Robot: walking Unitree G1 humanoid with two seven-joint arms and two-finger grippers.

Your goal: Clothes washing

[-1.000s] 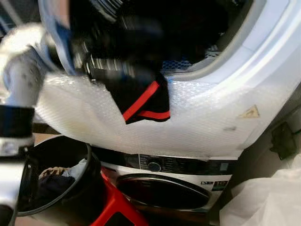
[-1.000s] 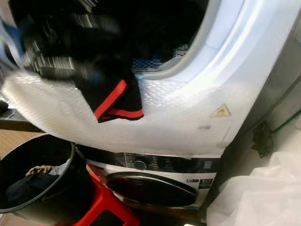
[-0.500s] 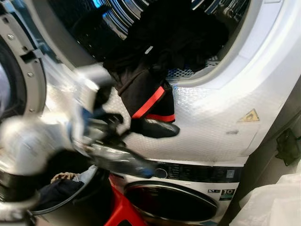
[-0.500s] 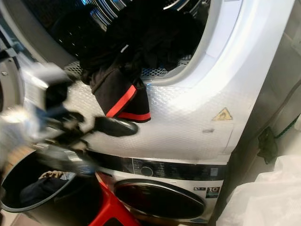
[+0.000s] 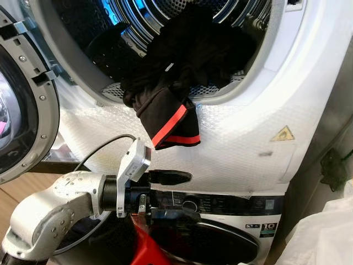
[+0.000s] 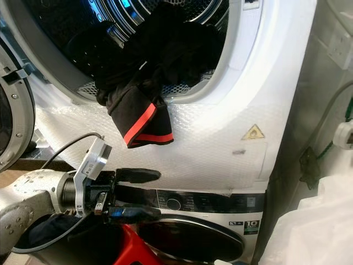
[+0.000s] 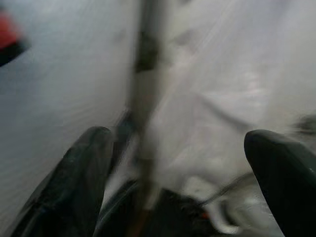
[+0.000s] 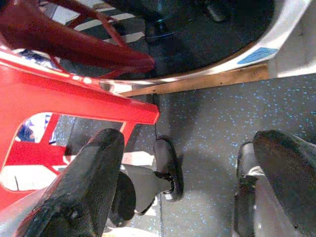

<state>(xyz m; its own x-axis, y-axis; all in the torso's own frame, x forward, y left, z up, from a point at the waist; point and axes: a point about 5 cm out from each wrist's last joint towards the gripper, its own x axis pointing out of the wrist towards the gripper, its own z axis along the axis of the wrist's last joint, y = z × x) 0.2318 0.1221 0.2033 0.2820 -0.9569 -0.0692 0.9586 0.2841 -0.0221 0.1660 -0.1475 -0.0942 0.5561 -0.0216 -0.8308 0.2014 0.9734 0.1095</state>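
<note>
Your left gripper (image 5: 172, 195) hangs spread and empty below the drum (image 5: 165, 33) mouth, in front of the lower washer (image 5: 220, 232). Black garment (image 5: 165, 105) with red trim droops over the drum lip. Right gripper (image 8: 187, 182) spread wide, over the floor (image 8: 217, 113) beside a red stool (image 8: 59, 89).

blurred: left wrist view, white surface | cut off: door (image 5: 22, 110) | black garment (image 5: 182, 61) half inside drum

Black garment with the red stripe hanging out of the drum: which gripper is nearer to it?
Left. The left gripper sits open just below the black garment with the red stripe, against the machine front. The right gripper hangs low over the floor beside the red stool.
</note>
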